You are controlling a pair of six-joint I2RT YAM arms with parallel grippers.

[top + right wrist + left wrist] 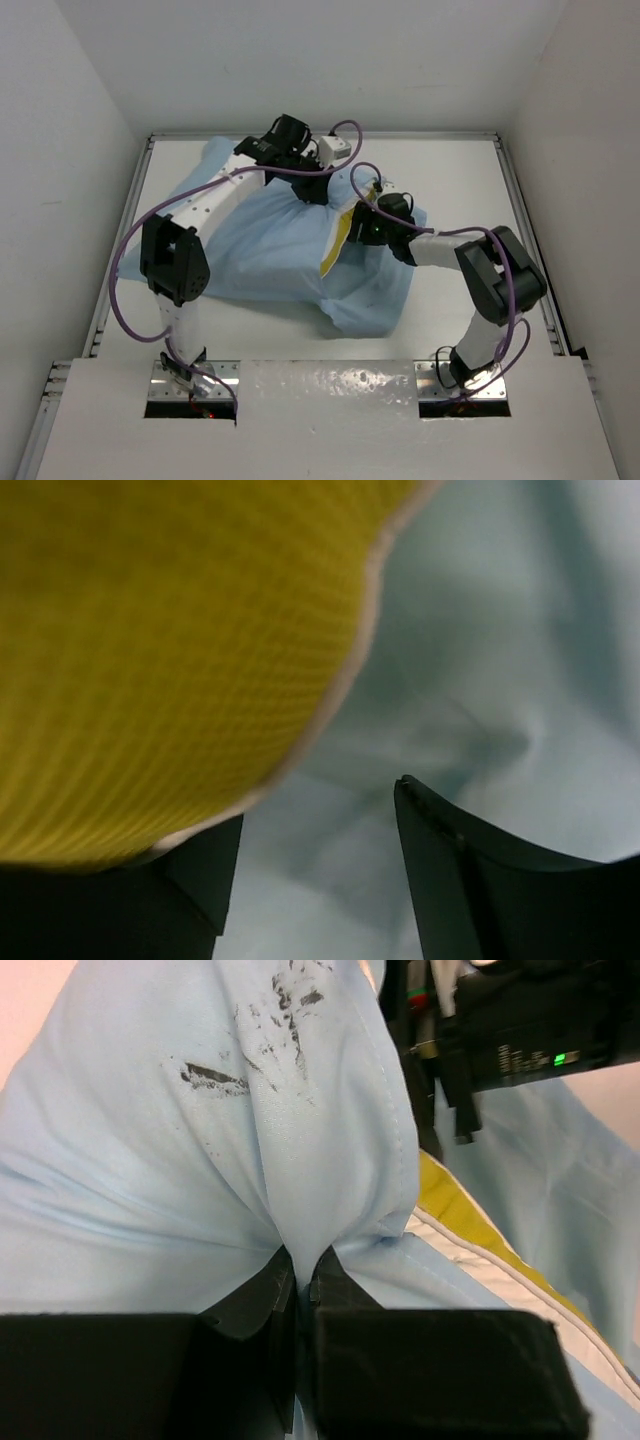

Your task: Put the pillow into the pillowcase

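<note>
While the pillow (338,242) sits mostly inside the pillowcase (260,250), I see only its yellow edge with white piping at the opening. The pillowcase lies on the table (450,170) with the light blue face up and carries some dark smudges (215,1077). My left gripper (298,1265) has its jaws pressed together, pinching a fold of the blue cloth just beside the opening. My right gripper (318,810) is at the yellow edge, jaws spread with nothing between them; the edge covers one finger.

Overhead view looks down; wrist views close, sharing pillowcase (270,250).
</note>
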